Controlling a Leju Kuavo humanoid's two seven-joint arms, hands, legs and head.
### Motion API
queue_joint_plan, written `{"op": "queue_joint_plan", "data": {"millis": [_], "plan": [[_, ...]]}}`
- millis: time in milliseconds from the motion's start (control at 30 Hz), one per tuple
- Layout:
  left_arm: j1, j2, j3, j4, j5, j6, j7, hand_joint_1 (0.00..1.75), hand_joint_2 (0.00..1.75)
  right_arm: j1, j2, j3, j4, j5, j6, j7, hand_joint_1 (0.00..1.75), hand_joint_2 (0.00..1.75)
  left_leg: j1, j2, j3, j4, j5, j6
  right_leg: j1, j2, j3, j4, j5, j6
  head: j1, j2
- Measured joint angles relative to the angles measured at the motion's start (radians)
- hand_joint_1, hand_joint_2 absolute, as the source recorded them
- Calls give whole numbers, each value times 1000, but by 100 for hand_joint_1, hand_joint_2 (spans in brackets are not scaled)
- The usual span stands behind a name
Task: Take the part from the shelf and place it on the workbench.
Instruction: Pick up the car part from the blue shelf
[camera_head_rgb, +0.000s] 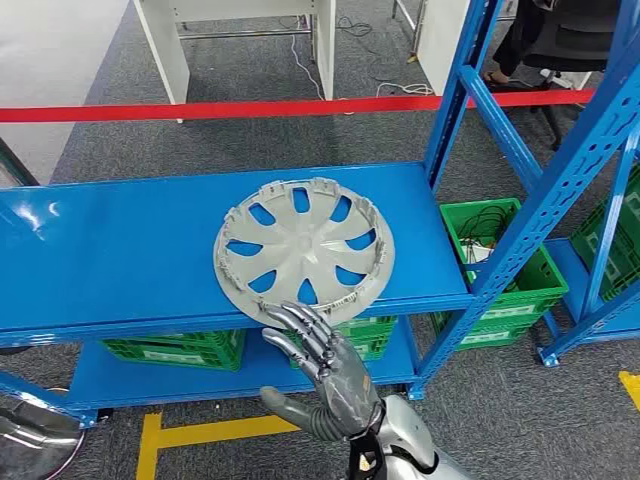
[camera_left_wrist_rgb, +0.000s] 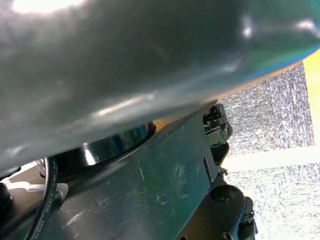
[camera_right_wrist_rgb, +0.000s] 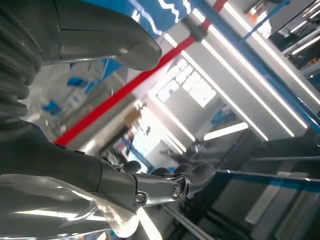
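Silver spoked wheel cover (camera_head_rgb: 303, 247) lies flat on blue shelf (camera_head_rgb: 113, 250); right hand (camera_head_rgb: 326, 375) fingers (camera_head_rgb: 298, 318) spread, empty.

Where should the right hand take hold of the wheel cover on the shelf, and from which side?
Likely the near rim of the wheel cover, from the shelf's front. It lies flat, inner face up, its near edge slightly overhanging the front lip by the right hand, leaving room for fingers beneath and thumb on top.

One grey wheel cover (camera_head_rgb: 303, 247) on blue shelf (camera_head_rgb: 113, 250), just beyond right hand (camera_head_rgb: 326, 375). Green crates below: two on the lower shelf, more at the right (camera_head_rgb: 506, 265).
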Motion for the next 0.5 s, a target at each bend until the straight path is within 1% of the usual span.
{"op": "queue_joint_plan", "data": {"millis": [67, 167, 333, 433, 500], "plan": [[-1, 0, -1, 0, -3, 0, 1, 0, 0, 1, 3, -7, 3, 34, -13, 2, 0, 175, 0, 0, 0, 0, 0, 0, 0, 0, 0, 0, 0, 0, 0, 0], [-4, 0, -8, 0, -11, -1, 9, 0, 0, 3, 14, -27, 15, 142, -46, 10, 0, 175, 0, 0, 0, 0, 0, 0, 0, 0, 0, 0, 0, 0, 0, 0], [-16, 3, -26, 0, -36, -25, 28, 0, 0, -14, 24, -45, 61, 315, -68, 37, 0, 175, 0, 0, 0, 0, 0, 0, 0, 0, 0, 0, 0, 0, 0, 0], [-23, 6, -36, 0, -55, -45, 41, 0, 0, -25, 29, -48, 97, 417, -78, 69, 0, 175, 0, 0, 0, 0, 0, 0, 0, 0, 0, 0, 0, 0, 1, 0], [-27, 7, -42, 0, -65, -53, 48, 0, 0, -34, 30, -45, 118, 458, -82, 94, 0, 175, 0, 0, 0, 0, 1, 0, 0, 0, 0, 0, 1, 0, 1, 0]]}}
